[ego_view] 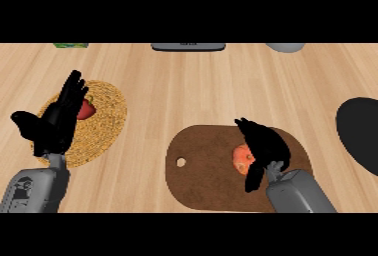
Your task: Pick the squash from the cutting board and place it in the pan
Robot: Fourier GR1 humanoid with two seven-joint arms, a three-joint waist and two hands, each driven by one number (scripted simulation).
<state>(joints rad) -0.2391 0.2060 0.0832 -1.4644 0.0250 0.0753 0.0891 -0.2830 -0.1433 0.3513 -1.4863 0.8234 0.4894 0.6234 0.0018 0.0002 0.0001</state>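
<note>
Head view: right hand (262,145) curls over the orange squash (241,158) on the brown cutting board (207,175). Black pan (360,132) sits far right. Left hand (55,122) rests open, fingers straight, above a woven mat (103,125). No legible writing.

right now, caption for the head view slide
Right hand closing over the orange squash on the cutting board, pan at right.

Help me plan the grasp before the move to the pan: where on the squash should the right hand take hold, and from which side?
Grip the squash across its rounded middle, probably from above and its right. It lies low on the brown cutting board, with no handle or stem showing. The right hand is already over that side, hiding part of it, while the squash's left side shows bare.
</note>
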